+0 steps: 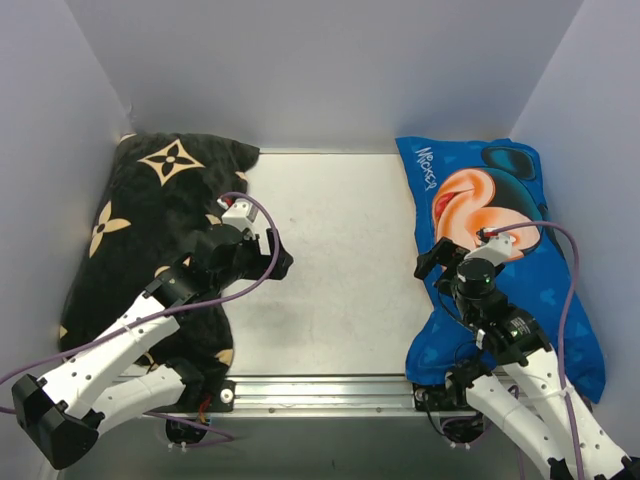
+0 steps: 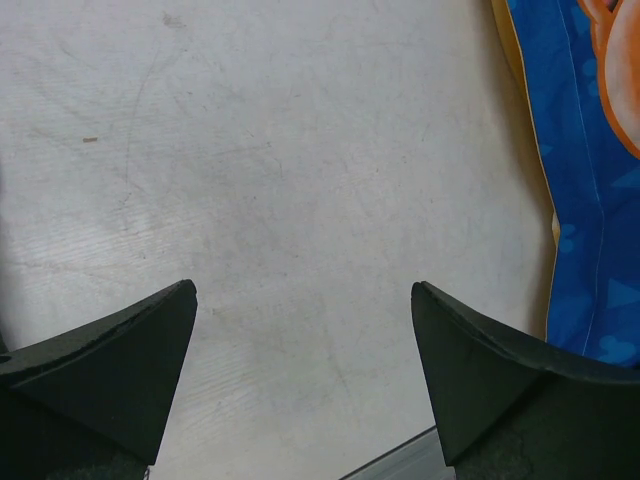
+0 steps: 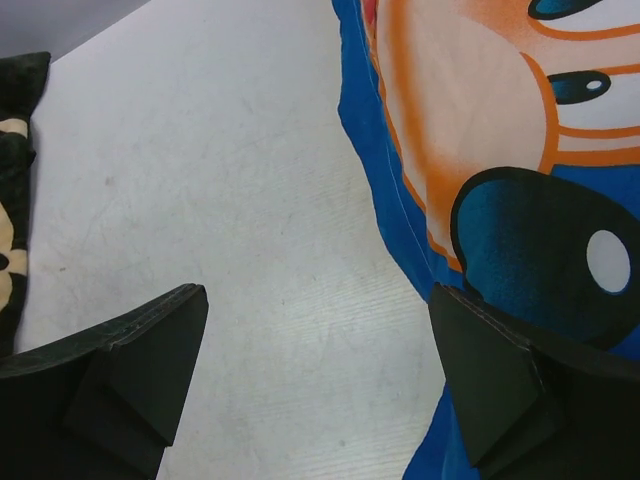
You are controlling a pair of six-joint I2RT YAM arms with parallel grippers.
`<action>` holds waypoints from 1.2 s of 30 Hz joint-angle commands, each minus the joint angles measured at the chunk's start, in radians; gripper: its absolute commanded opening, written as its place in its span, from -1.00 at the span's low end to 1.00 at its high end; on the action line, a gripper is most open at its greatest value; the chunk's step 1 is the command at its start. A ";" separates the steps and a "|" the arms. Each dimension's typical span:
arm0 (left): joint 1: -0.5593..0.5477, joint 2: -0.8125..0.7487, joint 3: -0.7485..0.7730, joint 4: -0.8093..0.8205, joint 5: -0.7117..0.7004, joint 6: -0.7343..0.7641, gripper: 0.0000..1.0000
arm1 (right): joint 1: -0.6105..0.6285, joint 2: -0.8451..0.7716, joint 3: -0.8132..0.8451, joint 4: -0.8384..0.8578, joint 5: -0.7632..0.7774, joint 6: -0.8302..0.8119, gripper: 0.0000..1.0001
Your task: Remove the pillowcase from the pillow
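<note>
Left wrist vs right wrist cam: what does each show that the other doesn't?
Left wrist only: the orange-yellow edge of the pillowcase and a metal rail at the bottom. Right wrist only: the eyes and nose of the Mickey face print and the black flower-motif cushion at far left. Both: bare table, blue pillowcase fabric at right, and an open, empty gripper: left gripper, right gripper.

There are two robot arms. One left arm (image 1: 112, 350) stands at the near left edge of the surface (image 1: 330, 260). One right arm (image 1: 540, 385) stands at its near right edge. Each arm has two jaws, so that makes four. There are two purple cables, a left cable (image 1: 266, 218) and a right cable (image 1: 577, 262). One black cushion (image 1: 150, 230) lies on the left side of the surface. One blue pillowcase (image 1: 560, 300) lies on its right side.
</note>
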 commanded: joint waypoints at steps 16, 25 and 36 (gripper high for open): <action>-0.073 0.572 0.190 0.720 0.318 -0.083 0.95 | 0.001 0.240 0.275 -0.220 0.151 -0.018 1.00; -0.160 1.095 0.525 0.885 0.458 -0.200 0.95 | 0.002 0.174 0.279 -0.269 0.169 -0.014 1.00; -0.186 1.497 0.848 1.128 0.507 -0.408 0.93 | 0.005 0.119 0.272 -0.299 0.140 -0.009 1.00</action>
